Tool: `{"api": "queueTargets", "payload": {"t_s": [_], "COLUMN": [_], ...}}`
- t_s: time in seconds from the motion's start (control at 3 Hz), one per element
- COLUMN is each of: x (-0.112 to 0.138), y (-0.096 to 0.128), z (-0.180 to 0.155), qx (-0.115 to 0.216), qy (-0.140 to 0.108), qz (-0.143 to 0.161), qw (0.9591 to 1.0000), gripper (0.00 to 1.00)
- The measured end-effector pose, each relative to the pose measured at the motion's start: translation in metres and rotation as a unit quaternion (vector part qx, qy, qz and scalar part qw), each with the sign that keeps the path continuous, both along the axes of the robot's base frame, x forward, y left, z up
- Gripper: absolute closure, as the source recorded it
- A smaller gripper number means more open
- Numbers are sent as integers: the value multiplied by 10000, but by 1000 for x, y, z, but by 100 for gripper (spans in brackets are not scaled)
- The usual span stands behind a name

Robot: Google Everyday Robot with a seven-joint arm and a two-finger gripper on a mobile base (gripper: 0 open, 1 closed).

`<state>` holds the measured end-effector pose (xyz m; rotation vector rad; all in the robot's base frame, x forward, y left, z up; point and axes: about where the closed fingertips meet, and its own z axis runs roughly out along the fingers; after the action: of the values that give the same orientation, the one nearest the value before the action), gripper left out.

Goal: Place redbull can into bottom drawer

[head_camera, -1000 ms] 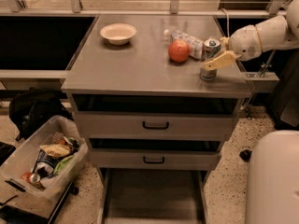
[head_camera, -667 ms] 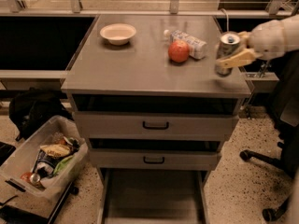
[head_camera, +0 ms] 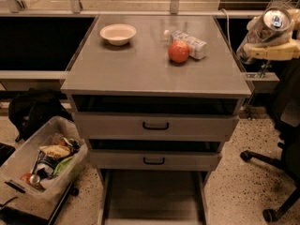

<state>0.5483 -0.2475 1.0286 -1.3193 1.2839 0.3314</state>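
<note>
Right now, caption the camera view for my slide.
Pincer holds the redbull can in the air beside the cabinet top; the bottom drawer stands open.

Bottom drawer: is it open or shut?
Open: the bottom drawer is pulled out, its floor showing. The gripper holds the redbull can high at the right.

Gripper (head_camera: pixel 271 37) lifted redbull can (head_camera: pixel 277 19) off cabinet top (head_camera: pixel 140 67), now raised beyond its right edge.
</note>
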Motion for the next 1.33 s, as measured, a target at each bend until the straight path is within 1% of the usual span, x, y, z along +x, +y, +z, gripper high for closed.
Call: {"api": "queueTargets", "payload": {"t_s": [0.33, 0.67, 1.0, 1.33], "x": [-66, -94, -94, -97], "y": [4, -13, -13, 4], "z": [-32, -65, -65, -100], "qx": [294, 341, 341, 560], "qy": [334, 705, 705, 875], "qz": [238, 54, 54, 175], "qw": [9987, 9969, 9969, 9944], "gripper": [100, 100, 100, 100]}}
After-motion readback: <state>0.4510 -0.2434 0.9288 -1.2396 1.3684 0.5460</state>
